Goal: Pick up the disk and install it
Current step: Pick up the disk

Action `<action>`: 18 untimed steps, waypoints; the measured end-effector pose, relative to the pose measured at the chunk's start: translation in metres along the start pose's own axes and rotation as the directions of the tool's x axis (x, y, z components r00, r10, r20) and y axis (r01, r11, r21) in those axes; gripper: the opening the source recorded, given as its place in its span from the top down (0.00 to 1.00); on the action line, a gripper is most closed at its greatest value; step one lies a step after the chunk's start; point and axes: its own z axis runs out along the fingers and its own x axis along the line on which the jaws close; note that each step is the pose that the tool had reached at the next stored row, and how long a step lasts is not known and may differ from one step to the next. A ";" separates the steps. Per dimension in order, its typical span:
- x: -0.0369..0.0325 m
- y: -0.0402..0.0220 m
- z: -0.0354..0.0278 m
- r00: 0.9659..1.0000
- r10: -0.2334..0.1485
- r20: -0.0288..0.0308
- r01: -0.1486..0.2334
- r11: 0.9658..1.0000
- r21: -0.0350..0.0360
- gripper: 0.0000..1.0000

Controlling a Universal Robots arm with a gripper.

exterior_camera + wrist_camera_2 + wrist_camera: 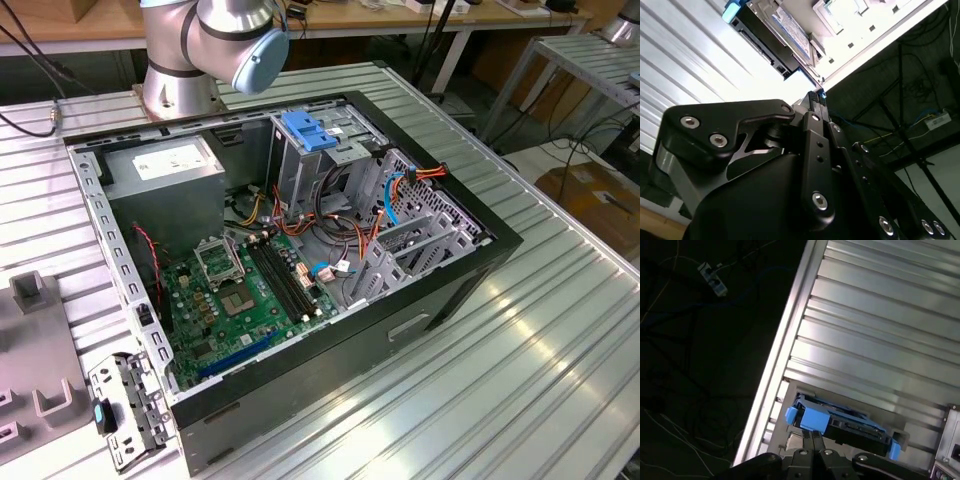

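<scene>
Two fingers (pixel 808 444) of the gripper (pixel 813 436) sit pressed together, nothing clamped between them as far as I can see. Blue-framed disk (pixel 850 426) stands on edge in a grey holder on the ribbed bench (pixel 880 315), close to the bench edge. Tips are above its blue end, can't tell if they touch. Second wrist view: disk (pixel 787 30) with label showing, gripper (pixel 816 96) near it. Exterior view: open PC case (pixel 300 260) on the bench (pixel 520 380), arm base (pixel 200 40) just beside the case.

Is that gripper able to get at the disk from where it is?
Probably yes: the gripper hangs above the disk, nothing lies between them, though its fingers look shut.
</scene>
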 end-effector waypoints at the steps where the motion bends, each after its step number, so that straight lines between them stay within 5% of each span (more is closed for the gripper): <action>1: 0.0000 0.0000 0.0000 1.000 -0.013 0.000 0.013 1.000 0.001 0.89; 6: 0.0000 0.0000 0.0000 0.996 -0.093 -0.004 0.093 0.996 0.004 0.89; 10: 0.0000 0.0000 0.0001 0.984 -0.177 -0.008 0.177 0.984 0.006 0.89; 13: 0.0000 0.0000 0.0003 0.973 -0.231 -0.010 0.231 0.973 0.008 0.89; 18: -0.0001 0.0000 0.0006 0.943 -0.333 -0.015 0.333 0.943 0.012 0.89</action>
